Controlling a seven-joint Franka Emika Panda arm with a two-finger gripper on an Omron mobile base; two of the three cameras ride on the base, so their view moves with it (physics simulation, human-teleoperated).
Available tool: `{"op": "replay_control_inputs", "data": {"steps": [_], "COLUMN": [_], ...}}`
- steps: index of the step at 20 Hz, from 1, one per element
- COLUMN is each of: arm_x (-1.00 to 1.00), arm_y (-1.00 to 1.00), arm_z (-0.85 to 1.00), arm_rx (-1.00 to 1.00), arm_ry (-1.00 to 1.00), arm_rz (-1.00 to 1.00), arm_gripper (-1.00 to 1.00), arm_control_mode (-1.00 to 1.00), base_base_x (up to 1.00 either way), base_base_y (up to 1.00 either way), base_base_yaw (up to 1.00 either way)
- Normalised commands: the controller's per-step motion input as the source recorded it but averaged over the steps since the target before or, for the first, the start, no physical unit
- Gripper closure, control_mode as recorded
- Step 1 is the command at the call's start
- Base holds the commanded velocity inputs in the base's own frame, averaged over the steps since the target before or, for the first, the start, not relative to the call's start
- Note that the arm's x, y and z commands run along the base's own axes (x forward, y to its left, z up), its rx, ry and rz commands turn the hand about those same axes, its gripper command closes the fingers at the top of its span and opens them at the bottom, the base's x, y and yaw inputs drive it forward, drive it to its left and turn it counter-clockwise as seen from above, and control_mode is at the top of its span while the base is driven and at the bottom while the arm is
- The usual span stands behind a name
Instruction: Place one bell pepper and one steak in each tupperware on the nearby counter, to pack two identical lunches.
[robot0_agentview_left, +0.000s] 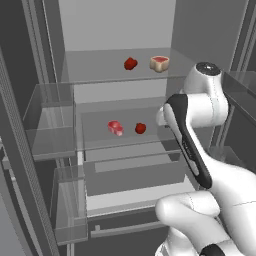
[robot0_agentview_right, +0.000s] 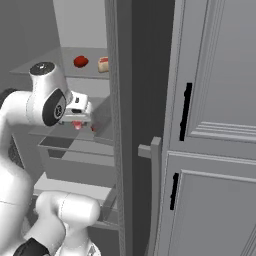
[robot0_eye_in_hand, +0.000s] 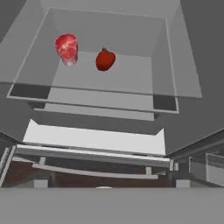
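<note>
I face an open grey fridge. On its upper shelf lie a red bell pepper and a tan-rimmed steak. The middle glass shelf carries a pink steak and a second red bell pepper, side by side and apart. My gripper hovers in front of and above this middle shelf, touching neither; its fingers are hidden behind the hand, so its state is unclear. The counter and the tupperware are out of view.
Clear door bins hang on the open fridge door at the left. A drawer sits under the middle shelf. The fridge's side wall and tall grey cabinet doors with black handles stand to the right.
</note>
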Motion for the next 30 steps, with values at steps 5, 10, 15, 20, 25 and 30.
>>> {"op": "replay_control_inputs", "data": {"steps": [5,10,15,20,25,30], "arm_x": [-0.17,0.3,0.91,1.0,1.0,0.5], "arm_y": [0.0,0.0,-0.03,-0.12,-0.01,0.15], "arm_z": [0.58,1.0,0.74,0.17,-0.21,-0.11], "arm_rx": [-0.12,0.0,0.04,0.21,0.17,0.0], "arm_ry": [-0.46,-0.35,-0.08,0.0,0.01,0.0], "arm_rz": [-0.11,-0.06,0.0,-0.02,0.0,0.0], "arm_gripper": [-1.0,-1.0,-1.0,-1.0,-1.0,-1.0], "arm_control_mode": [-1.0,-1.0,-1.0,-1.0,-1.0,-1.0], "base_base_x": [0.0,0.0,0.0,0.0,0.0,0.0], "base_base_y": [0.0,0.0,0.0,0.0,0.0,0.0], "base_base_yaw": [0.0,0.0,0.0,0.0,0.0,0.0]}}
